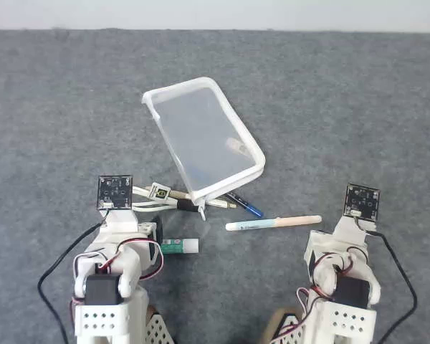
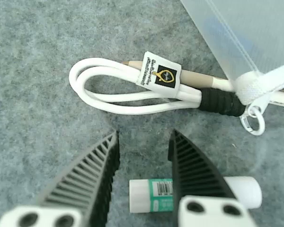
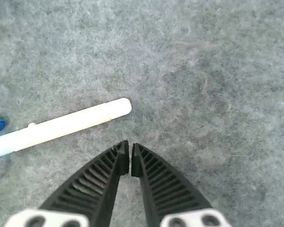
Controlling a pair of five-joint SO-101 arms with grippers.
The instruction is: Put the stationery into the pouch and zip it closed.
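A clear pouch [image 1: 201, 136] with a white zip edge lies in the middle of the grey mat, its zipper pull [image 2: 253, 119] at the near corner. A coiled white cable [image 2: 132, 87] with a tag lies across a beige pen [image 2: 199, 79] by that corner. A blue-capped pen [image 1: 245, 205] pokes out from under the pouch. A white-and-cream pen [image 1: 272, 223] lies to the right, also seen as the white-and-cream pen [image 3: 57, 127]. A green glue stick [image 2: 189, 195] lies beside my left gripper [image 2: 142, 146], which is open just short of the cable. My right gripper [image 3: 130, 151] is shut, empty, near the cream pen's tip.
The grey felt mat [image 1: 358, 107] covers the whole table. The left arm's base [image 1: 111, 287] and the right arm's base [image 1: 340, 287] stand at the near edge. Open mat lies to the far left and far right of the pouch.
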